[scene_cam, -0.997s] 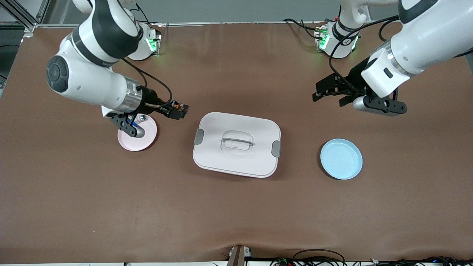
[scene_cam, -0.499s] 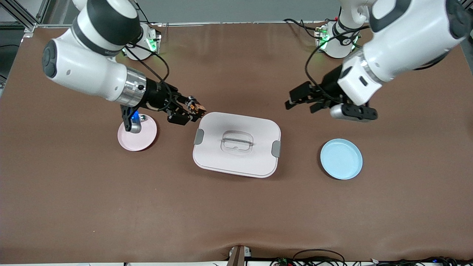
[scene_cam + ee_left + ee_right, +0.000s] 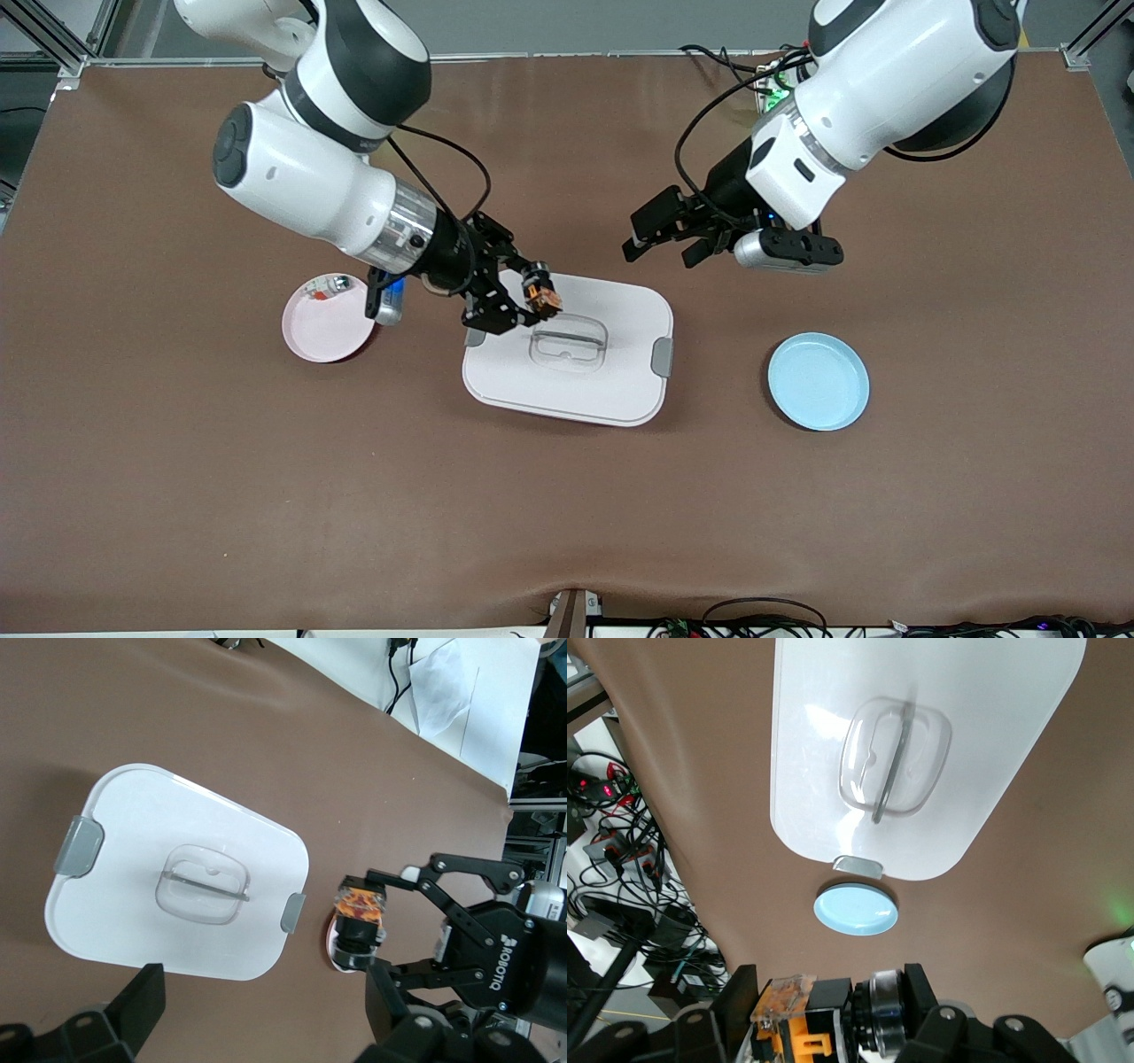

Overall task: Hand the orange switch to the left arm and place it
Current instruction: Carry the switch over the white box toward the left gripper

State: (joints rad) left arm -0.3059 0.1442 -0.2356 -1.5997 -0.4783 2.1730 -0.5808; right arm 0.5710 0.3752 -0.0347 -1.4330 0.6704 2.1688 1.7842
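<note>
Two grippers: our right gripper [image 3: 534, 299] holds the orange switch [image 3: 540, 293] over the box [image 3: 611, 381]; our left gripper [image 3: 660, 239], fingers wide, hovers above the box's edge.

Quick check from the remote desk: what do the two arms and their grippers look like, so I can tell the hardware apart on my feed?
Both arms are glossy white with black joint bands. The right arm has a silver wrist ring; black cables loop to both wrists. The right gripper and left gripper are black linkage fingers; one reads ROBOTIQ.
</note>
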